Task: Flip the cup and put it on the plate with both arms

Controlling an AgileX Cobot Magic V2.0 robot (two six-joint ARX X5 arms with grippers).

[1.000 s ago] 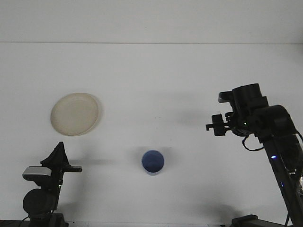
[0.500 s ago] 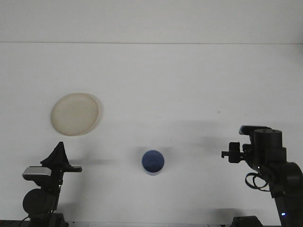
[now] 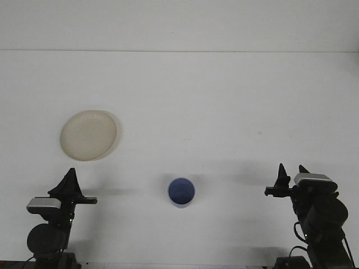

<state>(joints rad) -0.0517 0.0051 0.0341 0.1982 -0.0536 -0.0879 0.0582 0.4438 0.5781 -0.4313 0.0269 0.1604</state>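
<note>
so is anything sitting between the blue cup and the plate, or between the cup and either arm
Nothing visible. The blue cup stands alone near the front edge, and the stretch of white table up-left to the plate is bare. The left gripper and right gripper flank the cup with only bare surface between.

White table [image 3: 224,101]; cream plate [image 3: 89,135] left; blue cup [image 3: 181,192] near front.

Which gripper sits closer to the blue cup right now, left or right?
The right gripper. It sits nearer the blue cup than the left gripper, which is parked farther off, just below the cream plate. Neither touches the cup.
</note>
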